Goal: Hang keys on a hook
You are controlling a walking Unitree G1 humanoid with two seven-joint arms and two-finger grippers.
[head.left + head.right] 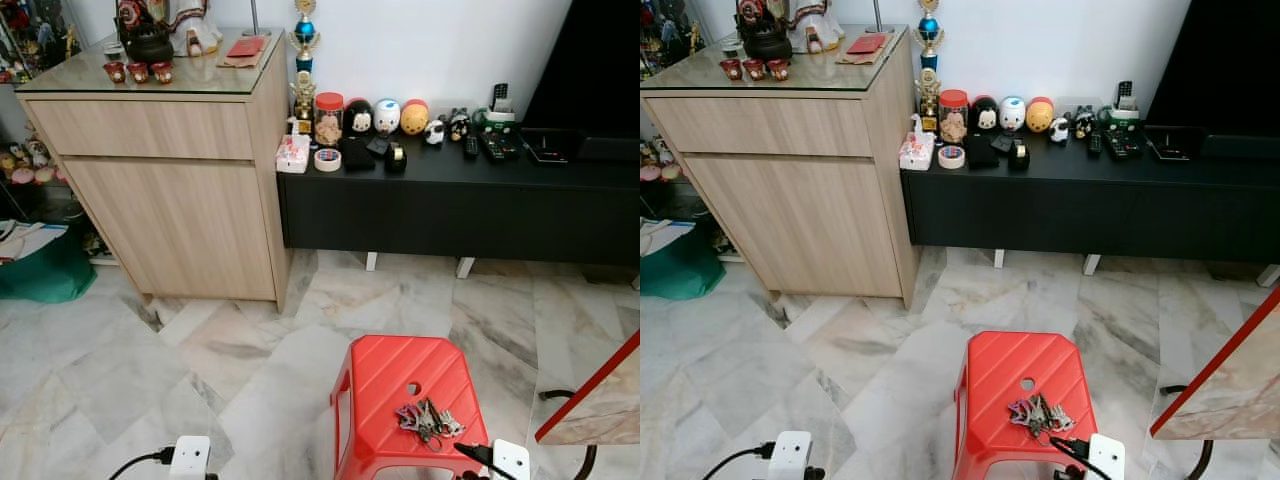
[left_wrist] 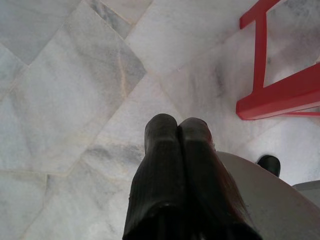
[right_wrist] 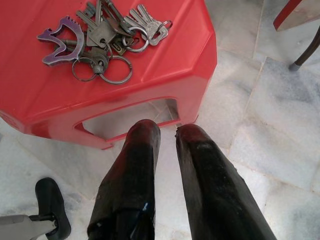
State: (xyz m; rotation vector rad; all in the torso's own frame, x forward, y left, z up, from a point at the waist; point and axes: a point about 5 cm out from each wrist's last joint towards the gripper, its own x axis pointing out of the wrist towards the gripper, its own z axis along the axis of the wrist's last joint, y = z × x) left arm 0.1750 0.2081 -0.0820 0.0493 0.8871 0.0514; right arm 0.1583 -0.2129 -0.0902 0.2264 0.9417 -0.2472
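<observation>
- The bunch of keys (image 3: 102, 37) lies on the red plastic stool (image 1: 385, 385), toward its front right corner.
- Right gripper (image 3: 167, 132), fingers slightly parted, hovers beside the stool's front edge.
- Left gripper (image 2: 177, 125), fingers pressed together, hangs over the marble floor (image 2: 75, 90).

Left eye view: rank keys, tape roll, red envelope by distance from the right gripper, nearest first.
From the right gripper, low beside the red stool:
1. keys, on the stool top just ahead of it.
2. tape roll, on the black console across the floor, left end.
3. red envelope, on the wooden cabinet's glass top, farther back and left.
</observation>
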